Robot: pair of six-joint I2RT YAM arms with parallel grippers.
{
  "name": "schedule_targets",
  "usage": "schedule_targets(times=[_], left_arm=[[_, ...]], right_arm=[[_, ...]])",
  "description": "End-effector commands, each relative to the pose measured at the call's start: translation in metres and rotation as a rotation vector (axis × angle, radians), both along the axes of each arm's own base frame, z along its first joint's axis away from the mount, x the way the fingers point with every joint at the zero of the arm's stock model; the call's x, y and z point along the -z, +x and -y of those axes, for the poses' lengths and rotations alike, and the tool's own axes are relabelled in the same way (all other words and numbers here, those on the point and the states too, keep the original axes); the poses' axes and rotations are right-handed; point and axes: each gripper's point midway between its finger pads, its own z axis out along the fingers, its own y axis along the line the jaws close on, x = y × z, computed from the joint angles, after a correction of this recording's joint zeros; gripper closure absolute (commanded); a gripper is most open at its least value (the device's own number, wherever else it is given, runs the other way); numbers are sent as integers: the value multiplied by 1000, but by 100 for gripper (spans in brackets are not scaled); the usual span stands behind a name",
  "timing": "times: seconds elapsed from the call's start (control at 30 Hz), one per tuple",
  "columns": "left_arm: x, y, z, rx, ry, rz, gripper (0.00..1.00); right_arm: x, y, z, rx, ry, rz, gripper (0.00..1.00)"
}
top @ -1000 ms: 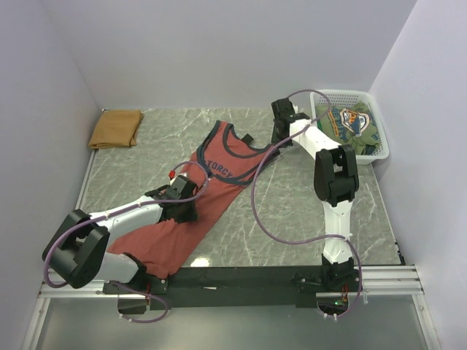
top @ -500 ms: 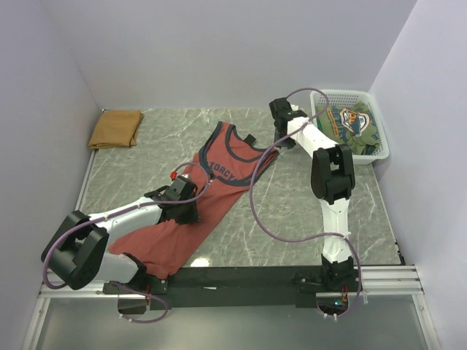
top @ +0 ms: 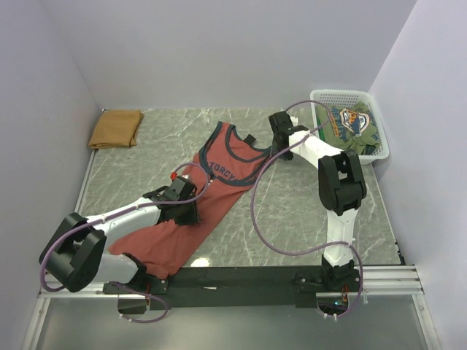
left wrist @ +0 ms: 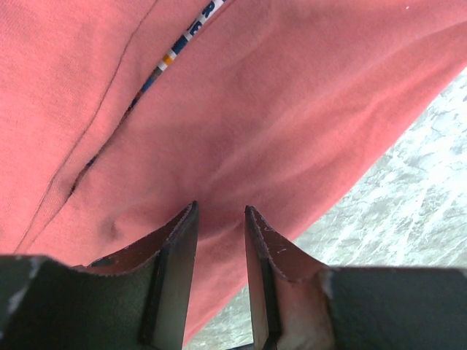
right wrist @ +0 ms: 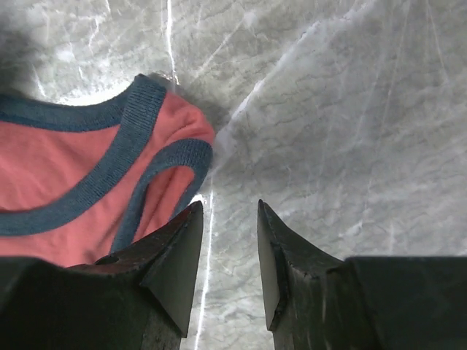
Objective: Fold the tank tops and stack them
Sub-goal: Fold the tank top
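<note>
Left gripper (left wrist: 220, 210): jaws narrowly apart, pinching nothing — low over red top (top: 157, 237), probably smoothing.
Red top: centre, spread diagonally, folded lengthwise.
Right gripper (right wrist: 230, 205): parted, empty, just beside its strap (right wrist: 171, 157).
Tan top (top: 115, 128): folded, far-left corner — likely stack base.

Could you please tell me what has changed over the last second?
The right gripper opened its fingers, let go of the rust-red tank top's shoulder strap and shifted slightly nearer. The strap now lies on the table beside it. The left gripper stayed on the garment's middle; the folded tan tank top and white basket did not move.
</note>
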Motion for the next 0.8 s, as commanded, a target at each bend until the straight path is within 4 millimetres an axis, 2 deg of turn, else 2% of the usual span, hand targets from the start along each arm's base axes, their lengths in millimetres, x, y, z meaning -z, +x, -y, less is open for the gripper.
schedule_targets(times=[0.0, 0.03, 0.07, 0.3, 0.47, 0.5, 0.67, 0.77], left_arm=[[-4, -4, 2, 20, -19, 6, 62], [-4, -4, 2, 20, -21, 6, 62], [-4, -4, 3, 21, -24, 8, 62], [-3, -4, 3, 23, -25, 9, 62], [-2, -4, 3, 27, -22, 8, 62], [-2, -5, 3, 25, -22, 7, 62], [-2, -5, 2, 25, -23, 9, 62], [-1, -6, 2, 27, -20, 5, 62]], right_arm=[[-25, 10, -7, 33, 70, 117, 57], [-35, 14, -10, 34, 93, 162, 57], [-30, 9, -10, 35, 100, 155, 56], [-29, 18, -18, 36, 144, 192, 55], [-17, 24, -22, 38, 155, 175, 55], [-9, 24, -22, 41, 149, 158, 55], [3, 29, -23, 49, 139, 140, 61], [9, 29, -20, 57, 121, 124, 68]])
